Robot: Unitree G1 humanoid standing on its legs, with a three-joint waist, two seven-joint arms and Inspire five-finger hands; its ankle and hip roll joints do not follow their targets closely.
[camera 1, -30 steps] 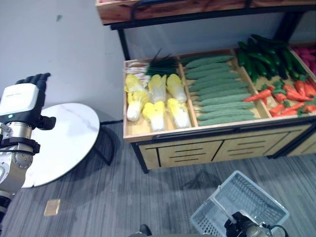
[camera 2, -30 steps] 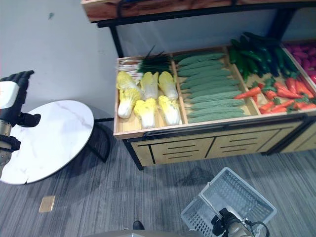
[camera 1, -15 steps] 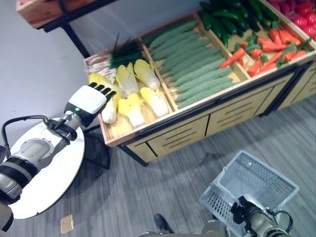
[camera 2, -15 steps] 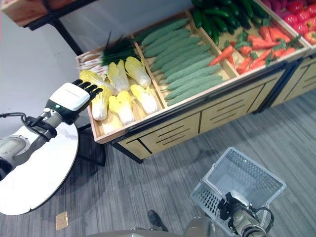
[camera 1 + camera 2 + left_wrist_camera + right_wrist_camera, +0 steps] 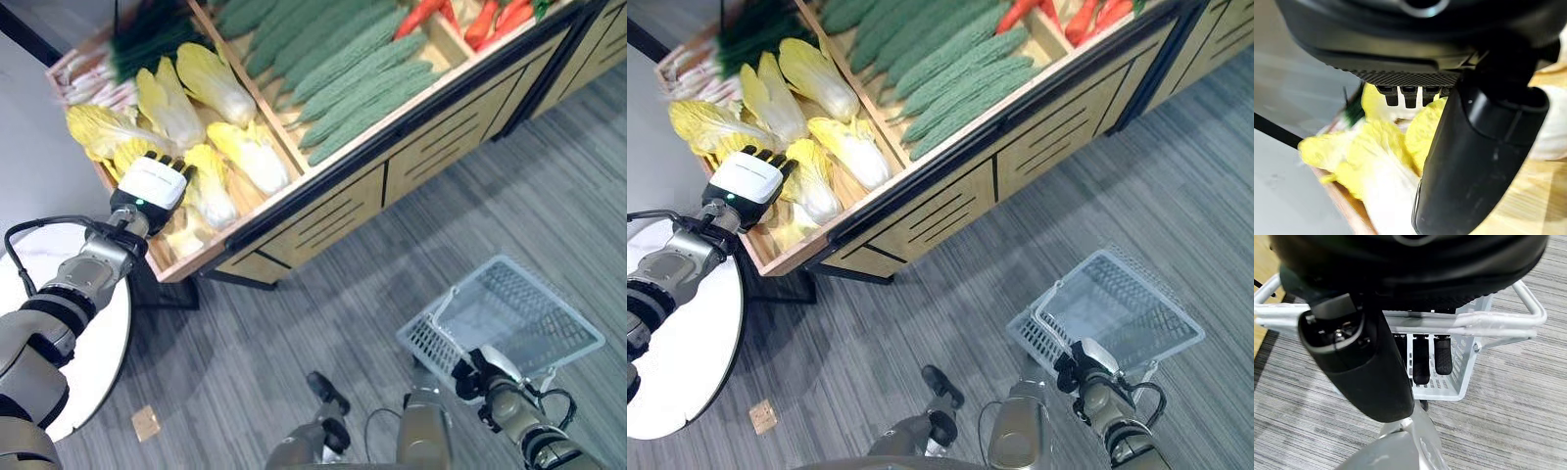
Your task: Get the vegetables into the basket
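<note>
The left hand [image 5: 152, 183] hovers over the cabbages [image 5: 220, 83] in the wooden crate [image 5: 257, 213], fingers straight; the right hand [image 5: 1080, 364] fingers curl round the basket [image 5: 509, 318] handle [image 5: 1459, 322]

Counts: six napa cabbages [image 5: 214, 84] in the end bin, the nearest just past the left hand's fingertips [image 5: 163, 160]. One white plastic basket [image 5: 509, 318]. One round white table [image 5: 686, 352]. Bitter gourds [image 5: 343, 59]: too overlapped to count.
</note>
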